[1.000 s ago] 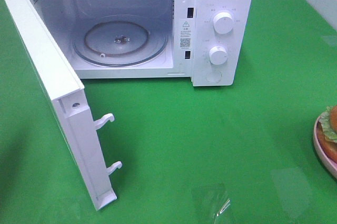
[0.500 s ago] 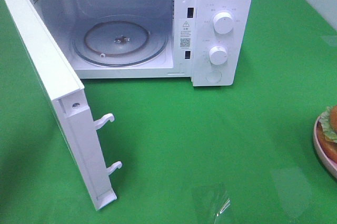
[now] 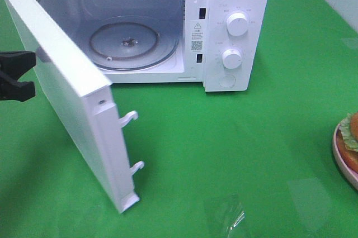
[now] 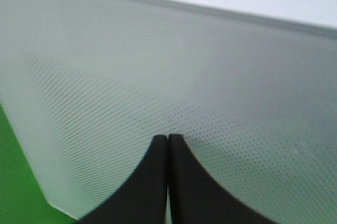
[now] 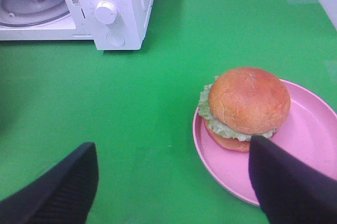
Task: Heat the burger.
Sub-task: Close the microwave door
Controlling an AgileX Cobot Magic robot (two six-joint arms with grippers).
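Note:
The burger [image 5: 247,103], with a golden-brown bun and green lettuce, sits on a pink plate [image 5: 316,145]. Both are cut off at the right edge of the high view: burger [image 3: 351,134], plate [image 3: 342,162]. My right gripper [image 5: 171,150] is open and empty, hovering just short of the burger. It is out of the high view. The white microwave [image 3: 235,3] stands at the back with its door [image 3: 72,104] partly open. My left gripper [image 3: 25,76] is shut, its fingertips [image 4: 158,148] against the door's outer face.
A glass turntable [image 3: 127,45] lies inside the microwave. Two knobs [image 3: 237,24] are on its right panel. A green cloth [image 3: 235,137] covers the table, with a shiny clear patch [image 3: 226,215] near the front edge.
The left gripper has come into the high view at the left. The microwave door has swung to the right, toward the opening. The burger and plate have not moved.

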